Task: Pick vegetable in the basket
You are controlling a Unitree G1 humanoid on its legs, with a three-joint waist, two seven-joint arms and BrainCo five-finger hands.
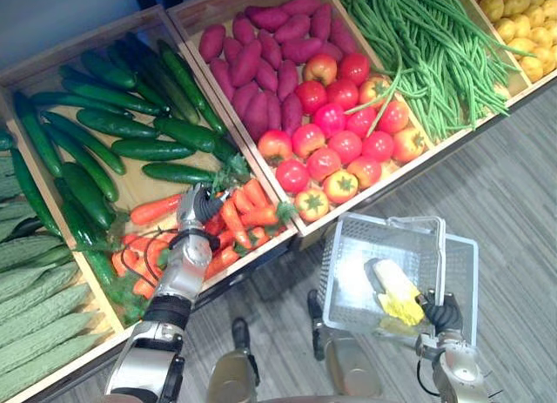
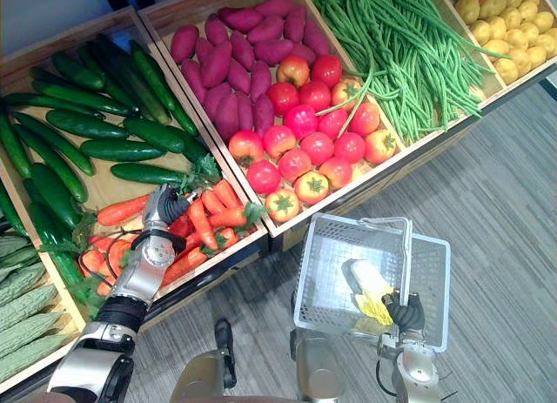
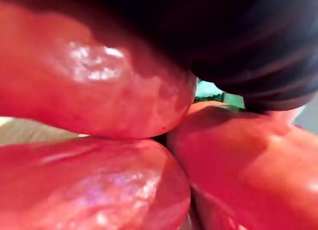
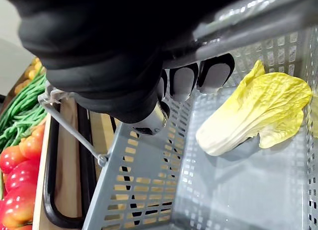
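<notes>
1. While your right hand (image 4: 124,56) is curling round the handle (image 4: 268,14) of the basket (image 1: 341,272), keeping it near the carrots (image 1: 248,207), a cabbage (image 1: 396,290) is lying inside.
2. Your left hand (image 1: 193,210) is resting among them, fingers buried; I cannot tell its grip.

- My right hand (image 4: 183,81) has its fingers curled round the handle (image 4: 263,14) of the basket (image 1: 342,277), at the basket's near right corner.
- My left arm reaches forward, well left of the basket.
- My left hand (image 1: 197,206) points down, its wrist raised.
</notes>
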